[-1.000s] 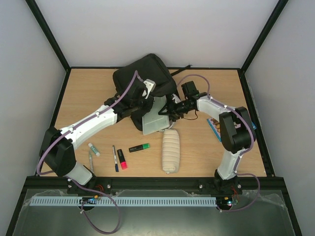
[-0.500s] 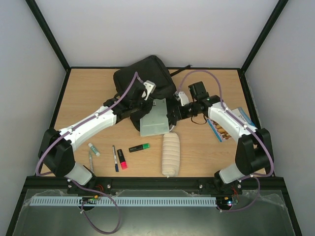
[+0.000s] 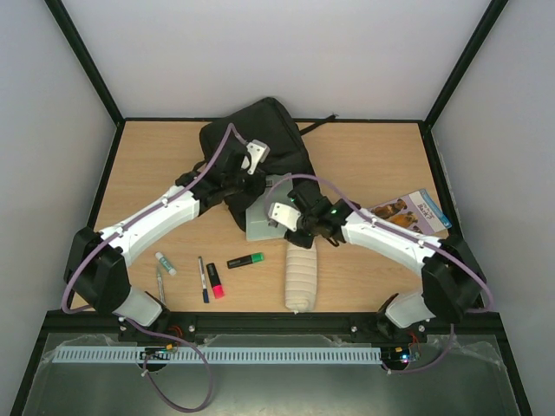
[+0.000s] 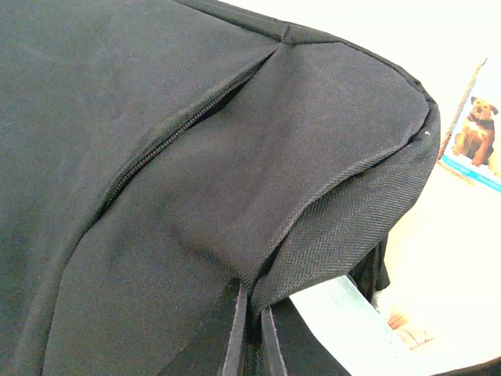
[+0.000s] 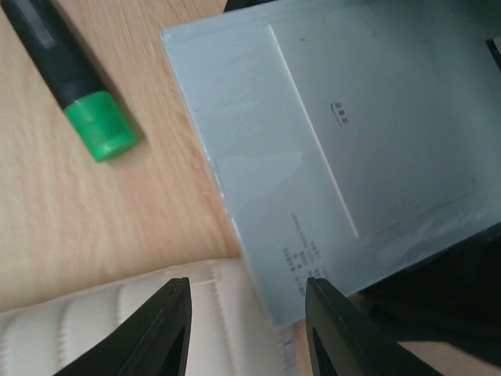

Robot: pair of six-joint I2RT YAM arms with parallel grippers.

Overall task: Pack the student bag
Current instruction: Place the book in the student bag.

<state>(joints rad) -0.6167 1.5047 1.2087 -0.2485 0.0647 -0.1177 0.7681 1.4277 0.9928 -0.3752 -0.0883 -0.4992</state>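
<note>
**Bag pinched by the left arm, right jaws open over the packet**

The student bag (image 3: 253,139) lies at the far middle of the table (image 3: 373,156), a large black backpack with its near edge lifted. The left gripper (image 3: 240,180) is on that near edge; in its wrist view the left gripper (image 4: 250,337) has its jaws pressed together on a fold of the student bag (image 4: 196,180), the fabric rising in a ridge from between them. A flat grey packet (image 3: 263,224) sticks out from under that raised edge towards the arms. The right gripper (image 3: 297,236) hangs over the packet's near right corner. From its wrist, the right gripper (image 5: 246,294) has its jaws partly apart and grips nothing; below them are the grey packet (image 5: 352,141) and the cream ribbed pencil case (image 5: 117,329), which touches the packet's corner. The pencil case (image 3: 301,270) runs back towards the near edge. Left of it lie a green highlighter (image 3: 245,260), a pink marker (image 3: 215,282), a black pen (image 3: 202,277) and a white tube (image 3: 165,263). A dog booklet (image 3: 408,211) lies well apart at the right
</note>
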